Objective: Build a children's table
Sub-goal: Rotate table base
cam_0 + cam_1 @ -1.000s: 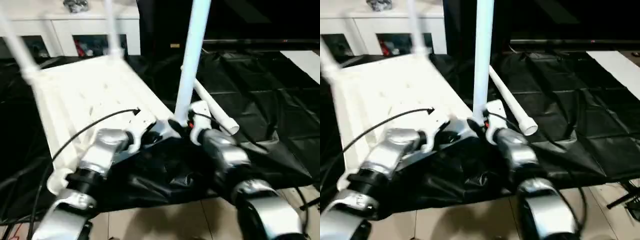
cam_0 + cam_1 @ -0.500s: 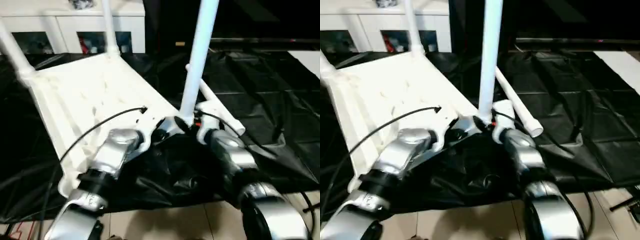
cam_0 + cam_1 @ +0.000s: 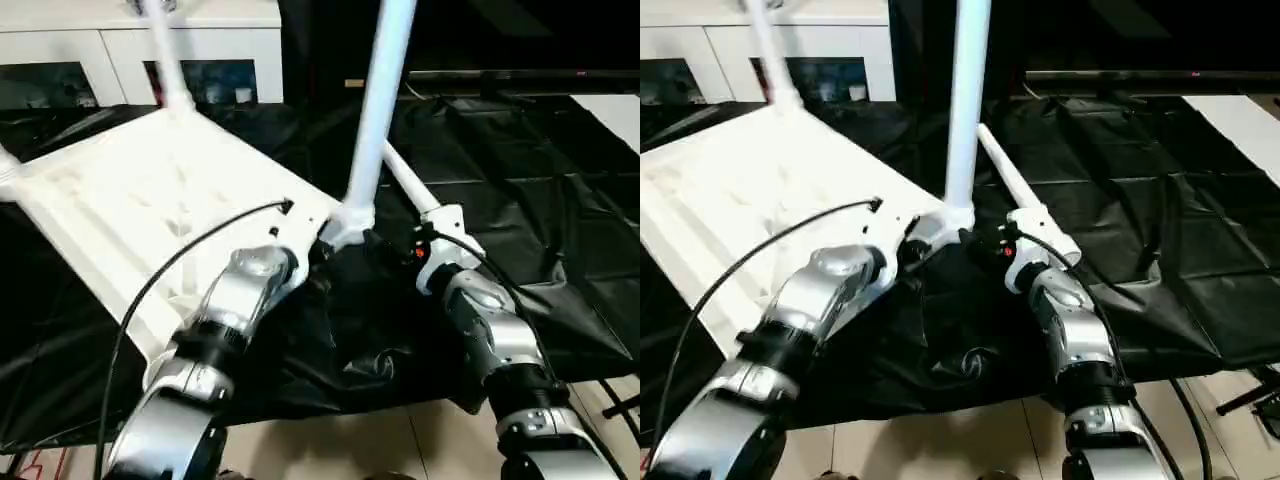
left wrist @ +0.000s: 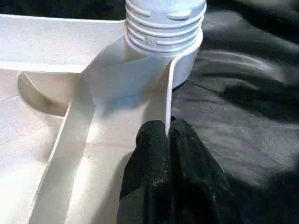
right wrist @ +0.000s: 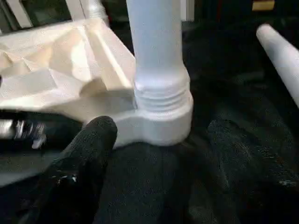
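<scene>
The children's table lies upside down: its white ribbed tabletop (image 3: 150, 210) rests on the black sheet. One white leg (image 3: 378, 100) stands upright in the near corner socket (image 5: 161, 116), its threaded base seated in it. My left gripper (image 4: 167, 133) is shut on the tabletop's thin rim right beside that socket. Just short of the leg's base my right gripper (image 5: 161, 149) is open, one black finger (image 5: 93, 140) on each side and touching nothing. Another leg (image 3: 165, 55) stands in the far corner. A loose leg (image 3: 1025, 190) lies on the sheet behind my right gripper.
The black sheet (image 3: 520, 180) covers a table under the work, wrinkled near my arms. A white cabinet (image 3: 100, 40) with glass doors stands behind the tabletop. Tiled floor (image 3: 350, 450) shows at the near edge, and a pale panel (image 3: 610, 110) at the far right.
My right gripper has let go of the upright leg's base and risen a little. The left gripper keeps its hold on the rim. The camera view has shifted.
</scene>
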You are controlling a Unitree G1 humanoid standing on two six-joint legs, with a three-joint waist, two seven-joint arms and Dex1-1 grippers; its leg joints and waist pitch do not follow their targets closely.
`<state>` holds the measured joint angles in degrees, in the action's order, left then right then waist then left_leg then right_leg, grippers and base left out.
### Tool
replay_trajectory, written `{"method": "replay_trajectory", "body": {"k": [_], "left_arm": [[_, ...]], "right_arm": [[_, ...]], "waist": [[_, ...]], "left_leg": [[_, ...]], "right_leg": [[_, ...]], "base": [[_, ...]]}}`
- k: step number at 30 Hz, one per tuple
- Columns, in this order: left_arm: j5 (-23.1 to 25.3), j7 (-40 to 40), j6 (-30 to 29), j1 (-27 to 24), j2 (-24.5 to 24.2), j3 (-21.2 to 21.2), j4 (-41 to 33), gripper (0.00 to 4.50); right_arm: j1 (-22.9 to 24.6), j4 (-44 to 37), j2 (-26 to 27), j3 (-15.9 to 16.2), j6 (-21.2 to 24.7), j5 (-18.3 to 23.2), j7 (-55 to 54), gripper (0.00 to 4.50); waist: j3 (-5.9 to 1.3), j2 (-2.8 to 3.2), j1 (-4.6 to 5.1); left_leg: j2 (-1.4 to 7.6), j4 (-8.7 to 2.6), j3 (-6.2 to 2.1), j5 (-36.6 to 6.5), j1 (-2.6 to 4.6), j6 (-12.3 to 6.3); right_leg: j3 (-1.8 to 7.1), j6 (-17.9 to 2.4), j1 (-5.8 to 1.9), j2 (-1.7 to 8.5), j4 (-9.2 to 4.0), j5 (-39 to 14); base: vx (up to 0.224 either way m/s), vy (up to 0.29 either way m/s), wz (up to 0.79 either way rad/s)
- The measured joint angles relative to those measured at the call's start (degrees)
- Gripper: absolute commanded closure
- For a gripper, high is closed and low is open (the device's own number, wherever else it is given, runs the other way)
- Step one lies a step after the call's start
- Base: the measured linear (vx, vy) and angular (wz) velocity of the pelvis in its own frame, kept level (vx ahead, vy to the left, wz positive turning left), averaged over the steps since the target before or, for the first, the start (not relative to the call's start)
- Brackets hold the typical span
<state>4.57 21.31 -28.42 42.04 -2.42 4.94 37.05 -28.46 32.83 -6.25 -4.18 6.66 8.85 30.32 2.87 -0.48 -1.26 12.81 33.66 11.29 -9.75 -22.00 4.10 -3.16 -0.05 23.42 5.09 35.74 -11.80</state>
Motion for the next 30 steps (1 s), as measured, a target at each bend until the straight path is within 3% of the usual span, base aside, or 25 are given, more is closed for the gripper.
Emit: {"method": "replay_trajectory", "body": {"k": [2,3,4,9,14,17,26,27,30], "left_arm": [[-0.6,-1.5,0.1,1.0,0.3,-1.4,1.6,4.50],[-1.3,-1.7,1.1,1.2,0.3,-2.6,2.5,4.05],[-1.6,-1.5,2.5,1.2,0.1,-2.8,3.0,4.05],[-2.1,-1.2,7.6,1.5,-1.5,-2.8,2.6,3.61],[0.6,-2.5,11.5,1.2,-4.0,-1.4,-0.3,3.61],[1.9,-3.2,10.8,0.6,-7.4,-1.5,-4.7,3.61],[9.6,-1.1,-3.6,-5.4,-23.6,-2.4,-22.6,3.61],[11.8,0.3,-7.1,-6.9,-27.3,-2.1,-25.4,3.61],[14.5,2.2,-12.4,-9.2,-31.9,-1.9,-29.2,3.61]], "right_arm": [[0.0,0.3,0.2,0.1,0.5,-0.4,-1.4,0.99],[-0.3,1.3,0.4,0.1,0.5,-0.7,-2.7,0.96],[-0.6,1.9,0.6,0.1,0.5,-0.9,-3.7,0.96],[-1.1,3.4,1.2,1.2,1.7,-2.5,-6.3,0.96],[-3.4,5.7,2.5,3.4,1.9,-4.0,-6.4,0.96],[-4.2,6.7,3.0,4.2,1.9,-4.6,-6.5,0.96],[-6.2,9.6,3.8,4.8,1.7,-4.9,-6.2,0.96],[-7.0,10.8,4.3,5.0,1.6,-5.0,-6.2,0.96],[-7.9,12.5,4.2,5.2,1.4,-5.1,-6.2,0.96]], "waist": [[0.01,-0.02,0.13],[0.01,-0.02,0.16],[0.02,-0.01,0.09],[0.05,-0.04,-0.97],[0.06,-0.04,-1.21],[0.06,-0.04,-1.29],[0.09,-0.07,-0.82],[0.09,-0.07,-0.67],[0.12,-0.15,-0.97]], "left_leg": [[-0.01,-0.01,0.01,0.0,-0.01,0.00],[-0.01,-0.03,0.01,0.0,-0.01,0.00],[-0.02,-0.04,0.01,0.0,-0.06,-0.01],[0.01,0.00,0.04,0.0,-0.14,-0.02],[0.01,0.10,0.02,0.0,-0.13,-0.02],[0.02,0.10,0.02,0.0,-0.09,0.01],[0.06,0.10,0.03,-0.1,-0.10,0.16],[0.06,0.10,0.02,-0.1,-0.08,0.18],[0.05,0.10,0.02,-0.1,-0.09,0.30]], "right_leg": [[0.00,0.0,0.01,0.00,0.00,0.0],[0.00,0.0,0.01,0.00,-0.01,0.0],[-0.02,0.0,0.04,0.00,-0.02,0.0],[-0.08,0.0,0.06,0.09,-0.01,0.0],[-0.06,0.0,0.00,0.17,0.03,0.0],[-0.07,0.0,-0.01,0.17,0.09,0.0],[-0.08,0.0,0.03,0.13,0.14,0.0],[-0.08,0.0,0.04,0.12,0.16,0.0],[-0.09,0.0,0.02,0.13,0.17,0.0]], "base": [[0.000,0.000,0.00],[0.000,0.000,0.00],[0.000,0.000,0.00],[0.000,0.000,0.00],[0.000,0.000,0.00],[0.000,0.000,0.00],[0.000,0.000,0.00],[0.000,0.000,0.00],[0.000,0.000,0.00]]}}
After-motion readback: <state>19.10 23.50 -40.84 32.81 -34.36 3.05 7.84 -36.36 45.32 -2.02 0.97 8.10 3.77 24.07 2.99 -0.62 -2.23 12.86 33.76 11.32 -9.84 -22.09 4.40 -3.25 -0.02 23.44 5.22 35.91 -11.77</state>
